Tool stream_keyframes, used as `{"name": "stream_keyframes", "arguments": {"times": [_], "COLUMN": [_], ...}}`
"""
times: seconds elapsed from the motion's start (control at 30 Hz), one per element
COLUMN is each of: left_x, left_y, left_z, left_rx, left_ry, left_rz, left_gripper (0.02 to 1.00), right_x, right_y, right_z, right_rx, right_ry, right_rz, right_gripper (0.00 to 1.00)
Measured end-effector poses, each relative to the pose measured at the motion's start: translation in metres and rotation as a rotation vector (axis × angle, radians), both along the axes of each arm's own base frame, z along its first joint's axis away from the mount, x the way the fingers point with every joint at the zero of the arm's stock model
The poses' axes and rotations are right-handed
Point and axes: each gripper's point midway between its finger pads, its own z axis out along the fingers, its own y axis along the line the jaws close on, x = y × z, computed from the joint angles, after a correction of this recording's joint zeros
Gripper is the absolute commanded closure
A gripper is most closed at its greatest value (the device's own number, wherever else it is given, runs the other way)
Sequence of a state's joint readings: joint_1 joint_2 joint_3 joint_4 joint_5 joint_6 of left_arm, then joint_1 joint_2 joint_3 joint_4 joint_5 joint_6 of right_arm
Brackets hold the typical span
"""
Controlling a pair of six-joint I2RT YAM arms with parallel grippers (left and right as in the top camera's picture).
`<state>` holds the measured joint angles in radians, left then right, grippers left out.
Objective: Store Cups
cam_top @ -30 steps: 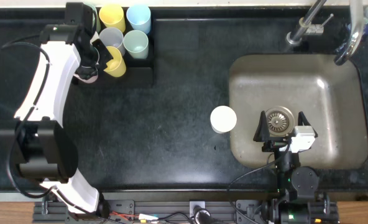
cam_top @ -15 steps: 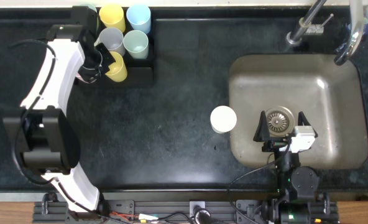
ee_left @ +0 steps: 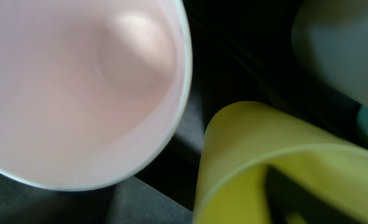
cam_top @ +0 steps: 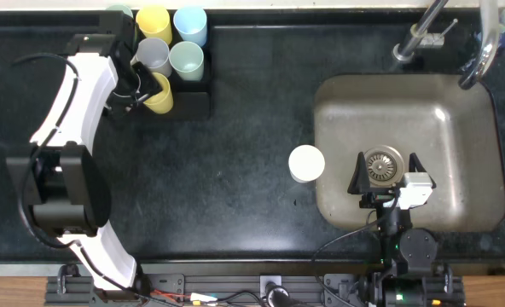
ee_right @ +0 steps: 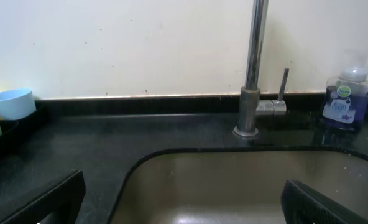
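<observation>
A black tray (cam_top: 193, 104) at the counter's back left holds a yellow cup (cam_top: 153, 20), a blue cup (cam_top: 190, 23), a pale grey cup (cam_top: 154, 53) and a pale green cup (cam_top: 186, 60). My left gripper (cam_top: 143, 83) is at the tray's front left slot, opening around the rim of a tilted second yellow cup (cam_top: 159, 92). Up close, that yellow cup (ee_left: 277, 168) leans beside the pale cup's wide mouth (ee_left: 78, 87). A white cup (cam_top: 306, 163) stands alone on the counter by the sink. My right gripper (cam_top: 385, 175) rests open over the sink, nothing between its fingers (ee_right: 47, 199).
The steel sink (cam_top: 457, 102) takes up the right side, with its drain (cam_top: 383, 164) under the right gripper. A faucet (ee_right: 253, 68) and a soap bottle (ee_right: 349, 96) stand behind it. Dark open counter (cam_top: 227, 196) lies between tray and sink.
The left arm shifted slightly and lowered the tilted yellow cup a little, then let it go. The right arm and the white cup stayed put.
</observation>
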<state>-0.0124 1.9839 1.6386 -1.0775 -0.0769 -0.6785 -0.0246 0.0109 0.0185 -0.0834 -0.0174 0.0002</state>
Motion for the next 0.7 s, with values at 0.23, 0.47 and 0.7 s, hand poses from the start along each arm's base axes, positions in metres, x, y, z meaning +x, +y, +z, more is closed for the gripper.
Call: {"name": "stream_keyframes", "arguments": {"times": [0.23, 0.47, 0.7], "left_x": [-0.023, -0.091, -0.168], "left_y": [0.002, 0.007, 0.014], "left_z": [0.012, 0.133, 0.251], "left_rx": [0.013, 0.057, 0.164], "left_ry": [0.056, -0.113, -0.519], "left_rz": [0.002, -0.101, -0.213], "left_gripper": [0.02, 0.02, 0.018], "right_x": [0.0, 0.0, 0.0], "right_y": [0.0, 0.0, 0.0], "right_z": [0.0, 0.0, 0.0], "right_rx": [0.0, 0.0, 0.0], "right_ry": [0.001, 0.001, 0.0], "right_rz": [0.0, 0.0, 0.0], "right_gripper": [0.003, 0.005, 0.003]}}
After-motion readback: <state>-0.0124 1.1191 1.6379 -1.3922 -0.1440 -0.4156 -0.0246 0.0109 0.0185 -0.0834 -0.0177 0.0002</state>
